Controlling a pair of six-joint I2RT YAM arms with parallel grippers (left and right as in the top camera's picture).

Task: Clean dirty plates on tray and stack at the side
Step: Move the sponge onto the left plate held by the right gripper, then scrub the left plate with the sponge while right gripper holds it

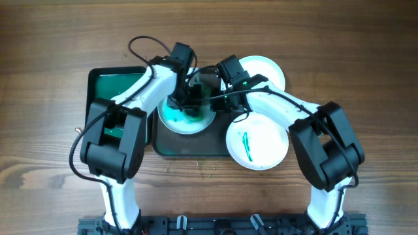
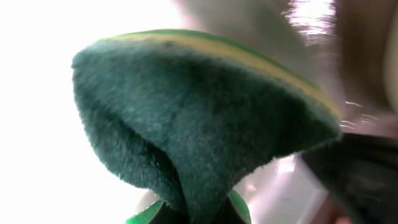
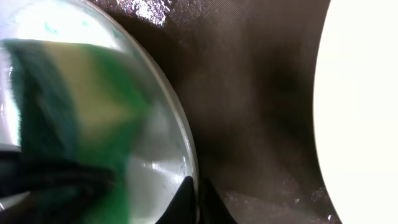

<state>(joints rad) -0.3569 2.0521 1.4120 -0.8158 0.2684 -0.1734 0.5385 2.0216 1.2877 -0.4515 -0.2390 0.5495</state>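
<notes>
Green sponge (image 2: 199, 124), clamped in your left gripper (image 1: 183, 102), presses on the teal-smeared plate (image 1: 177, 122) on the dark tray (image 1: 196, 149). Your right gripper (image 3: 196, 199) pinches that plate's rim. Grip it firmly and scrub in small circles across the smear.

dark tray (image 1: 196, 149) flat, mid table. smeared plate (image 1: 189, 124) on tray's left, teal smear. streaked plate (image 1: 261, 147) at tray's front-right corner, green streak. clean plate (image 1: 269, 70) back right, partly hidden.
</notes>
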